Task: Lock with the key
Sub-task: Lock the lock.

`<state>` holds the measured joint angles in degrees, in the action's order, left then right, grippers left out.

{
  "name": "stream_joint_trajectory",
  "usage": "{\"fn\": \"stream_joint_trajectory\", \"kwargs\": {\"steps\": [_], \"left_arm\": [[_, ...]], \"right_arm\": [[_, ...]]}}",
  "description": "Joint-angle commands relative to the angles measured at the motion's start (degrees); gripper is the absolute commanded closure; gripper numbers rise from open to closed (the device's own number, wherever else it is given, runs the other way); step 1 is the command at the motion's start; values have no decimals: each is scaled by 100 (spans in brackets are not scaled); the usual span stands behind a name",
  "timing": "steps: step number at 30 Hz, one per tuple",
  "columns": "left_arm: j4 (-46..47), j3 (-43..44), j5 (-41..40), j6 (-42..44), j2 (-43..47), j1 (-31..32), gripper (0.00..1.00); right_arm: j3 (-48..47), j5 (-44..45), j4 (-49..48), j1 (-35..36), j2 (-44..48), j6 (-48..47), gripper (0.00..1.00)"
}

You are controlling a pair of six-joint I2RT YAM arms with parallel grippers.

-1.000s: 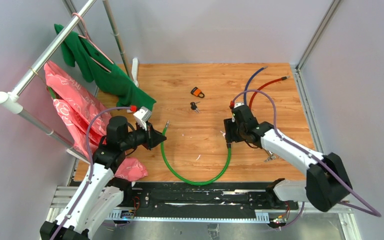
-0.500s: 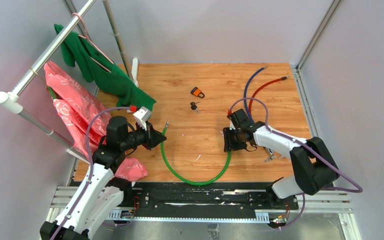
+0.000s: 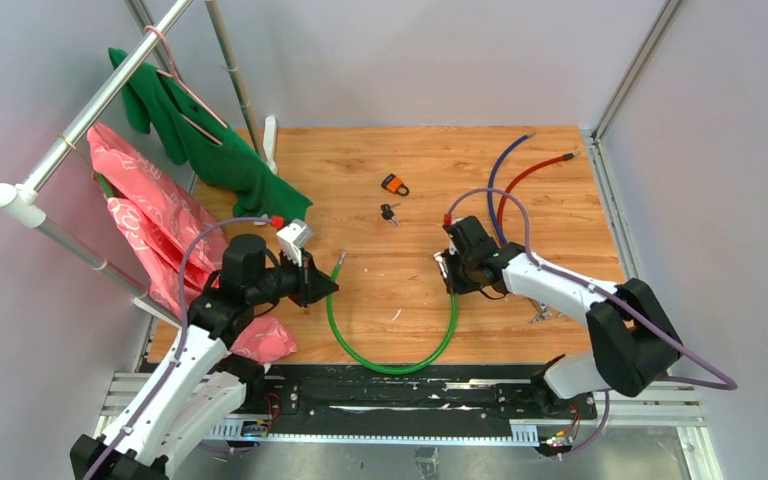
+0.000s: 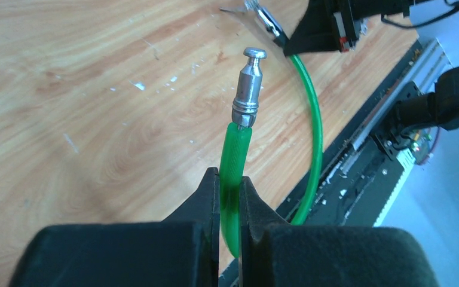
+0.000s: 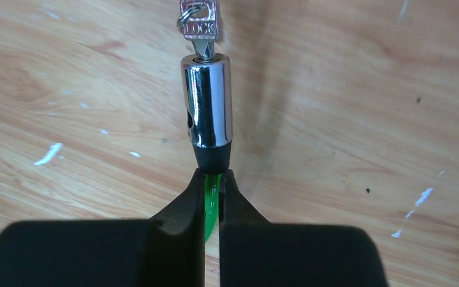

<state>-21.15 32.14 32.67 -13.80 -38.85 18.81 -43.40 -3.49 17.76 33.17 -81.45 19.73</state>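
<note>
A green cable lock lies in a U on the wooden table. My left gripper is shut on the cable just below its bare metal pin, which points up and away, off the wood. In the top view the left gripper is at the U's left end. My right gripper is shut on the green cable right under the chrome lock cylinder. A key marked LOCK sits in the cylinder's far end. From above the right gripper holds the U's right end. The two ends are apart.
An orange padlock and a small bunch of keys lie further back on the table. A red cable and a blue cable lie at the back right. Green and pink garments hang on a rack at the left.
The right gripper has closed on the cable below the lock cylinder and shifted slightly left. The left gripper has moved a little right and nearer with the pin end.
</note>
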Motion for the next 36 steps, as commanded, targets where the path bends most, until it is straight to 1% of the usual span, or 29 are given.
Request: {"fn": "stream_joint_trajectory", "kwargs": {"steps": [1,4,7,9,14,17,19,24,29,36], "left_arm": [[-264,187,-153,-526,-107,617,100],[-130,110,-169,-906,-262,1000,100],[271,-48,-149,-1412,-420,1155,100],[587,-165,-150,-1601,-459,1238,100],[999,-381,-270,-1973,-560,1453,100],[1076,-346,-313,-1899,-583,1523,100],[1117,-323,-355,-1870,-600,1529,100],[1366,-291,-399,-1931,-584,1528,100],[1280,-250,-618,-2072,-537,1527,100],[1235,-152,-734,-2100,-446,1516,100]], "right_arm": [[-714,1183,78,736,481,-614,100],[-1126,1915,-4,1320,555,-977,100],[-1404,2294,-223,1782,547,-1393,100],[-1563,2579,-379,2102,526,-1702,100],[-1744,2909,-922,2730,537,-2430,100],[-1681,3017,-1388,3052,571,-2889,100],[-1647,2998,-1655,3214,577,-3162,100],[-1692,2923,-2049,3505,414,-3381,100],[-1760,3042,-2139,3714,281,-3541,100],[-1667,3177,-2154,3740,323,-3594,100]]}}
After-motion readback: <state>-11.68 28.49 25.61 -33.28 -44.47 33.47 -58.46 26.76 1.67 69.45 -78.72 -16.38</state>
